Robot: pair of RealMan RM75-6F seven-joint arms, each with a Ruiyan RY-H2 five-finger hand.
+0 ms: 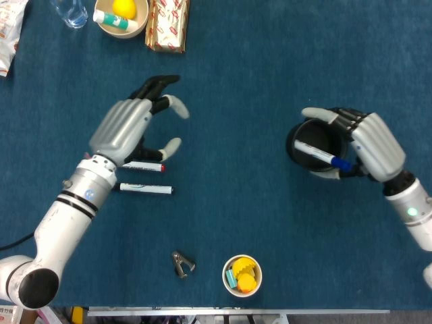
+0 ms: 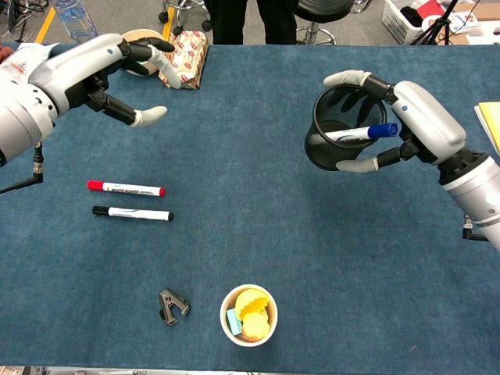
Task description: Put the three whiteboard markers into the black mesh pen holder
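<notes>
**What lies on my blue table**

My table (image 2: 258,156) is covered in dark blue cloth. On it, near my left side, the red-capped marker (image 2: 125,188) lies flat, with the black-capped marker (image 2: 133,212) just beside it and roughly parallel. Nearer my body sit a small metal clip-like piece (image 2: 173,304) and a paper cup (image 2: 248,315) holding yellow bits. At the far edge stand a bowl (image 1: 121,17) with a yellow ball, a printed packet (image 1: 167,25), a clear bottle (image 1: 69,11) and a crinkled bag (image 1: 9,34).
</notes>
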